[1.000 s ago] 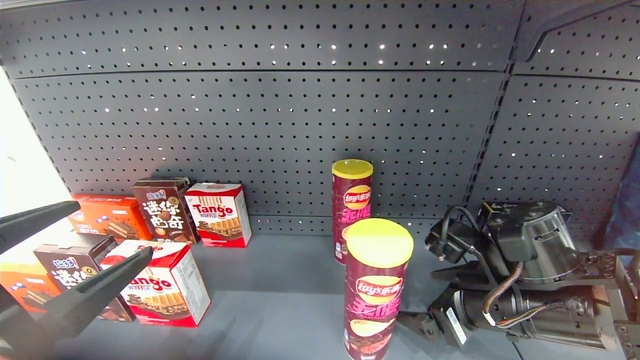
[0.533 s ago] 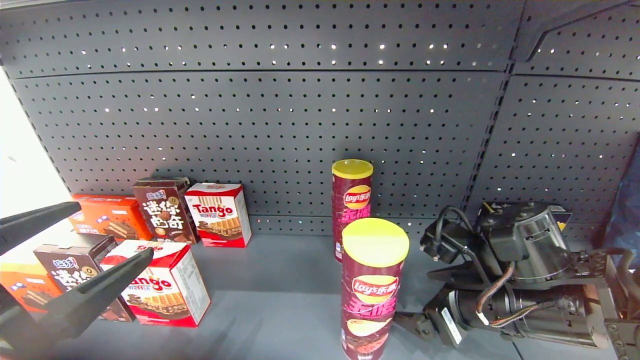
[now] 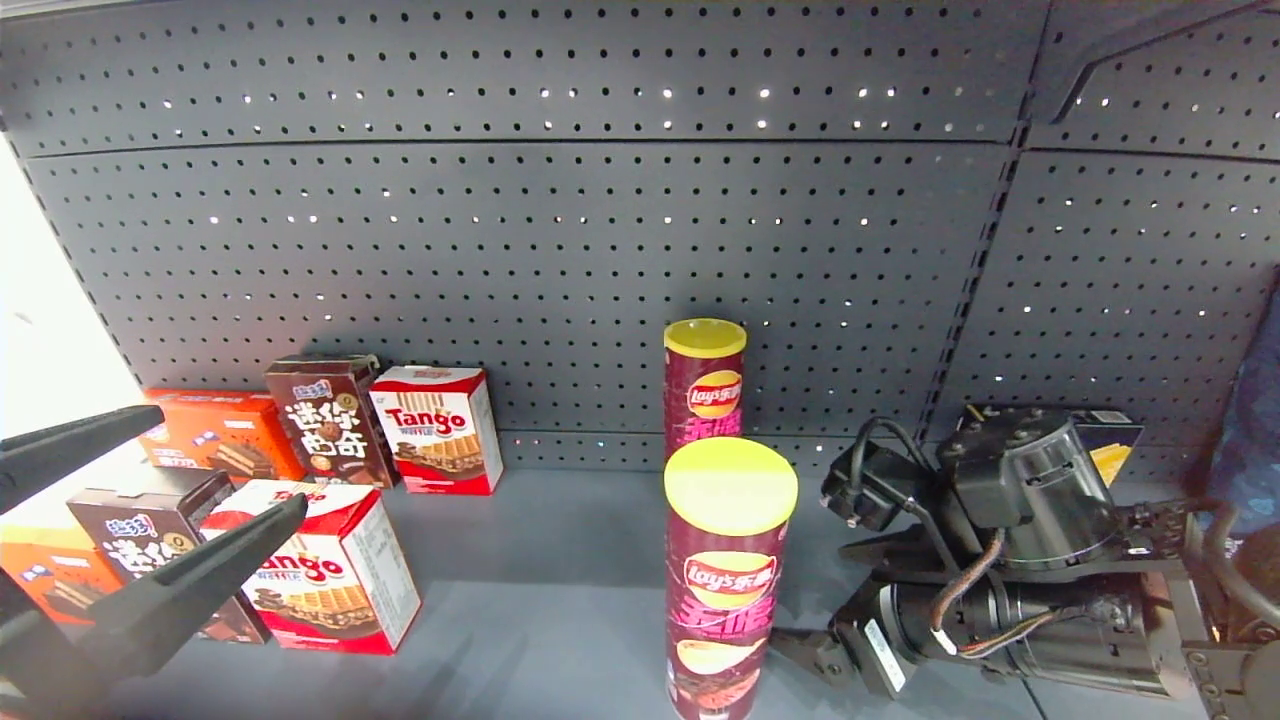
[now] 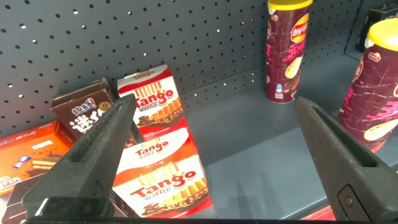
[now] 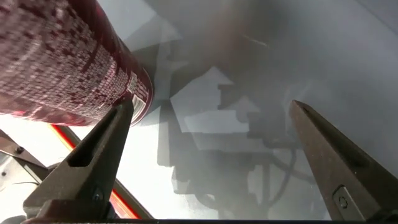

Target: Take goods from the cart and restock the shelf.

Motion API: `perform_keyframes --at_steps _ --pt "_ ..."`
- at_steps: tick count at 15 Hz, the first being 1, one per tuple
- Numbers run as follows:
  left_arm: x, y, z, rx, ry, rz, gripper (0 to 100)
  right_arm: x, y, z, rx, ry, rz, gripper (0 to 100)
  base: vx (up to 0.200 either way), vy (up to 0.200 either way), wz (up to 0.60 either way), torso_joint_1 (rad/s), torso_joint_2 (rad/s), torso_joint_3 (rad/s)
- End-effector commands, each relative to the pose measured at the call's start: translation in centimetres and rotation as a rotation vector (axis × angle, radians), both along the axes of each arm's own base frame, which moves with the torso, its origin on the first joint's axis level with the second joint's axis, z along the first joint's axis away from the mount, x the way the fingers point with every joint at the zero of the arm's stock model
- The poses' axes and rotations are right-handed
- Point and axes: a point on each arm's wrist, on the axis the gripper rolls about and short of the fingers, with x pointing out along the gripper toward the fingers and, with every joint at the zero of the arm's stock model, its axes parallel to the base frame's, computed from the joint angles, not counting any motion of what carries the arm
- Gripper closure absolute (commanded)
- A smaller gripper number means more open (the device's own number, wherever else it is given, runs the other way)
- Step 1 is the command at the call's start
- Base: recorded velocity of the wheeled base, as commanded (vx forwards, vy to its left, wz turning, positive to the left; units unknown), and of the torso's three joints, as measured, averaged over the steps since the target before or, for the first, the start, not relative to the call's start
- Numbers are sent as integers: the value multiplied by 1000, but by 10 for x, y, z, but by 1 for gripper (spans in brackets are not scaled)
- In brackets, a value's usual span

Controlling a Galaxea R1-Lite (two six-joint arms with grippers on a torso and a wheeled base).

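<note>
Placement looks about done for this item: the tall maroon front chips can with a yellow plastic lid (image 3: 728,600) stands upright on the grey metal shelf (image 3: 560,590), near its front edge and roughly in line with the matching rear chips can (image 3: 704,395), which sits back by the dark pegboard wall (image 3: 500,250). The two cans are apart. My right hand (image 5: 211,106) is low on the shelf just beside the front can, with the fingers spread wide and nothing between them. The can base lies right by the outer side of one finger; whether they touch I cannot tell. So the can is released and bearing on the shelf. My left hand (image 4: 214,106) is also spread and holds nothing, hovering over the left end of the shelf. That end is already stocked: red-and-white cardboard wafer boxes (image 3: 320,570), dark brown cardboard snack boxes (image 3: 325,420) and orange cardboard boxes (image 3: 215,435) stand in a front and a back row. The stretch between the boxes and the cans is bare shelf, as is the part around my right hand, so there is room for more. My judgement is that what's left is clearing the right hand off the can without tipping it, then fetching more goods. How much the cart still holds I cannot tell.
</note>
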Motion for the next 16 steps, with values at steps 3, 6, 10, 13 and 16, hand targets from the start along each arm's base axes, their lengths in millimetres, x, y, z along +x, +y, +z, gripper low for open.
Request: perform_keyframes --at_steps 3,6,10,13,16 --pt "0 0 0 1 1 -1 0 -7 -9 1 1 -2 -8 0 0 0 0 0 0 0" --pt "1 0 0 1 2 -1 0 -6 -8 1 2 -3 -7 0 0 0 0 0 0 0" --pt "0 0 0 0 3 1 0 -1 -2 0 -1 -1 0 0 0 0 0 0 0 0" --pt "0 0 -1 1 4 -1 0 -1 0 -1 -4 3 1 0 0 0 0 0 0 0" --pt "0 0 -5 6 17 -2 0 0 1 -1 -4 3 3 0 0 0 0 0 0 0"
